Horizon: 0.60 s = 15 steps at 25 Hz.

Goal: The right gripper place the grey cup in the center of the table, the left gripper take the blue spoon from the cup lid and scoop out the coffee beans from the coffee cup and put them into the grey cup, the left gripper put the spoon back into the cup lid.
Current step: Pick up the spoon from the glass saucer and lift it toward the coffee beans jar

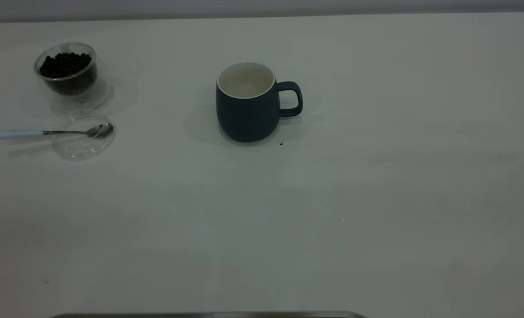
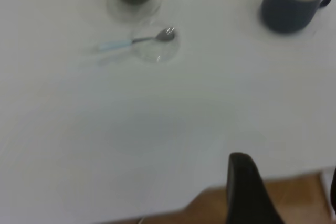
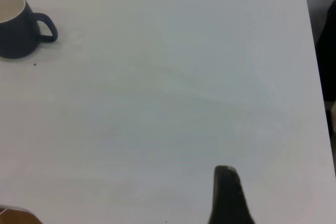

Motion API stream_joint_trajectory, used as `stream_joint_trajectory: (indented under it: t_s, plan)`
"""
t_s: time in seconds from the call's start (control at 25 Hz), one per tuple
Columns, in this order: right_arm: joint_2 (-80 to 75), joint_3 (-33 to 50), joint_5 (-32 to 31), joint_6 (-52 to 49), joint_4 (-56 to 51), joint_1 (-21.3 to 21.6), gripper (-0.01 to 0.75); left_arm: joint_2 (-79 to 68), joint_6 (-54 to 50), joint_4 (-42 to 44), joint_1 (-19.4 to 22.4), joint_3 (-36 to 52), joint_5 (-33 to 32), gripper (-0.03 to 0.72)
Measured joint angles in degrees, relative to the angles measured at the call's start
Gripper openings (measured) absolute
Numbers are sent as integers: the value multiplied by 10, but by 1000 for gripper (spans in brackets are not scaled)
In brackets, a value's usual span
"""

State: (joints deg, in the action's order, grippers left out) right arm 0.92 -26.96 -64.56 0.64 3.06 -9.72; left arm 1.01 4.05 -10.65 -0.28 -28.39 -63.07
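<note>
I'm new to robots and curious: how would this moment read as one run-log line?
dark blue-grey ceramic mug: upright, mid-table, empty | blue-handled metal spoon: bowl on clear round lid | clear glass cup: holds beans | grippers: away from objects

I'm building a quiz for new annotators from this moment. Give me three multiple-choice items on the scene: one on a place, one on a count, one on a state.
1. Where does the bowl of the blue spoon lie?
A. Inside the grey cup
B. On the cup lid
C. In the coffee cup

2. How many cups stand on the table?
A. Two
B. Three
C. Four

3. What is the state of the grey cup?
A. Tipped on its side
B. Upright, heaped to the rim with beans
C. Upright, cream inside showing, no beans seen in the part visible

Answers:
1. B: the metal bowl rests on the clear cup lid, its handle sticking out over the table.
2. A: only the grey cup and the glass coffee cup, which holds the coffee beans.
3. C: it stands on its base, opening up, inner wall bare.
</note>
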Motion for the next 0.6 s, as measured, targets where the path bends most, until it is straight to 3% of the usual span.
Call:
stream_joint_trajectory:
  t_s: [0.28, 0.6]
  plan:
    - [0, 0, 0, 0, 0, 0, 461, -125, -112, 16, 0, -77, 66, 447]
    - [0, 0, 0, 0, 0, 0, 461, -397, -201, 272, 0, -229, 76, 318]
